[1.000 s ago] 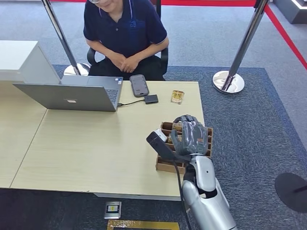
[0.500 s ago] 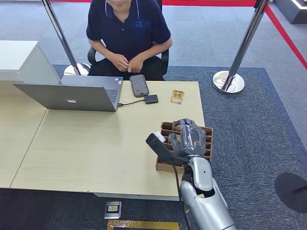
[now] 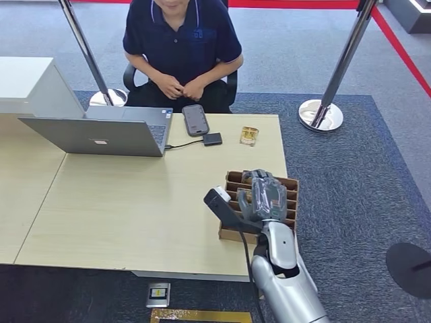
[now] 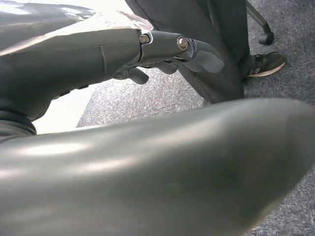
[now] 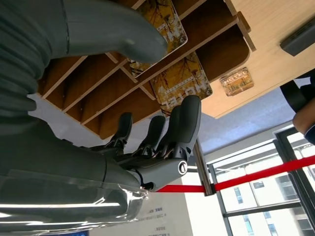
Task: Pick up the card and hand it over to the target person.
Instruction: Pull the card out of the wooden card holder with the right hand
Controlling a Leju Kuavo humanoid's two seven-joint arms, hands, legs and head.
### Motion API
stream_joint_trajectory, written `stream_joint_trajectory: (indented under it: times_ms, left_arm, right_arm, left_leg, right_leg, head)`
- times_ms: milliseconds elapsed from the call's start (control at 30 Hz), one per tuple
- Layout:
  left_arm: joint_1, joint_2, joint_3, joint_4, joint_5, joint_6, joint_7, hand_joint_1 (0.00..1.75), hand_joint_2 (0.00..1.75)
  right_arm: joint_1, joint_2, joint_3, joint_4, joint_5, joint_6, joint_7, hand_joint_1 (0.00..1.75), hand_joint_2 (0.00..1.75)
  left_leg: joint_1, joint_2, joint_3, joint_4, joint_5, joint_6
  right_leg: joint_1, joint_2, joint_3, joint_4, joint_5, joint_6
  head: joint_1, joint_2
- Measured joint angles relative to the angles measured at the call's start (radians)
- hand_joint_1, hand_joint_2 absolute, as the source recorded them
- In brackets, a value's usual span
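Hovering open-fingered over the slotted wooden rack, the right hand nears its cards.

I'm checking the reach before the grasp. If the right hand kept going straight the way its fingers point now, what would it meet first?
Probably a card standing in the wooden slotted rack: the right hand hovers over it, fingertips just short of that card. Depth is unclear.

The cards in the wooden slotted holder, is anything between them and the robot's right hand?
Nothing visible blocks them. The right hand hovers directly over the brown wooden slotted holder, and in the right wrist view the yellow printed cards stand exposed in their slots, with only open air between them and the dark fingers.
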Motion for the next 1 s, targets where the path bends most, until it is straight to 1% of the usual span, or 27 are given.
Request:
stream_joint_trajectory:
  times_ms: [233,500,1000]
  left_arm:
    - [0.0,0.002,0.001,0.0,-0.001,0.001,-0.006,0.0,0.0]
    - [0.0,-0.001,-0.001,0.001,-0.004,-0.004,-0.006,0.0,0.0]
    - [0.001,0.0,0.001,0.001,-0.003,-0.003,-0.008,0.0,0.0]
  right_arm:
    - [-0.006,0.003,-0.001,0.031,0.023,-0.007,0.015,0.83,1.75]
    - [0.002,0.003,-0.007,0.039,0.044,-0.015,0.033,0.82,1.75]
    - [-0.007,0.007,-0.011,0.069,0.062,-0.011,0.028,0.82,1.75]
  left_leg:
    - [0.0,0.0,0.0,0.0,0.0,0.0]
    - [0.0,0.0,0.0,0.0,0.0,0.0]
    - [0.0,0.0,-0.001,0.0,0.0,0.0]
  right_leg:
    - [0.0,0.0,0.0,0.0,0.0,0.0]
    - [0.0,0.0,0.0,0.0,0.0,0.0]
    - [0.0,-0.001,0.0,0.0,0.0,0.0]
  head:
    - [0.0,0.0]
    - [0.0,0.0]
    - [0.0,0.0]
